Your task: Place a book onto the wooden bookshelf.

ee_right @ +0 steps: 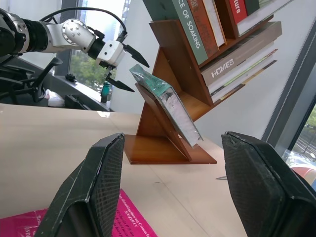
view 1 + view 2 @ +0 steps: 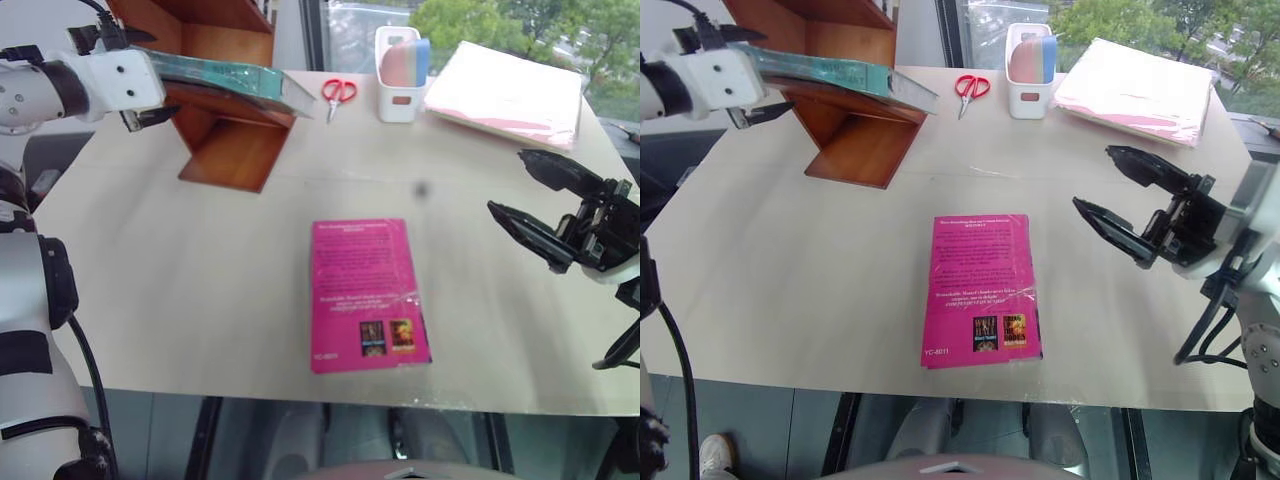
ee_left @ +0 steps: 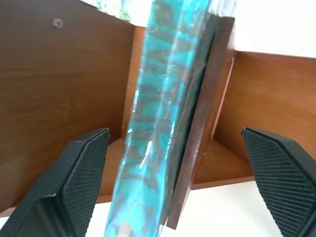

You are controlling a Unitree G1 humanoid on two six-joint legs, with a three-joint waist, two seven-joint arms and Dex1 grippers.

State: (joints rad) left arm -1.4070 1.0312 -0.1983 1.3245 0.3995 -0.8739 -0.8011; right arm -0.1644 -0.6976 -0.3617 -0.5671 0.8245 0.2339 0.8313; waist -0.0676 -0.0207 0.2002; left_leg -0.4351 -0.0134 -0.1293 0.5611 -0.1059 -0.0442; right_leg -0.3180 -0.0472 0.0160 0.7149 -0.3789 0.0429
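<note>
Left wrist view shows the book (image 3: 158, 133) standing between the two black fingers (image 3: 74, 182) of the left gripper (image 3: 173, 187), clear of both pads with a gap on each side. The jaws stand wide; nothing is clamped. The book is thick, with a glossy teal-green cover carrying dark printed markings and a clear film that catches the light. Its back lies against a slanted reddish-brown board of the wooden bookshelf (image 3: 59, 84), and polished side panels rise beyond each finger.

From the right wrist view, the book (image 1: 165, 106) leans flat on the lower sloping board of the wooden bookshelf (image 1: 170, 150), its pale page edge facing outward at the lower end. The left gripper (image 1: 126, 66) sits just beyond the book's upper end, fingers spread above and below that edge without touching it. Other books fill the upper compartments of the shelf.

The right gripper (image 2: 535, 205) hangs apart over the table (image 2: 180, 290), well away from the shelf, its jaws parted and holding nothing. Ahead of those jaws, lying flat on the table, is a magenta-pink book (image 2: 365, 293). Farther off are red-handled scissors (image 2: 337, 93), a white holder (image 2: 400, 70) and a pale pink folder (image 2: 510, 92).
</note>
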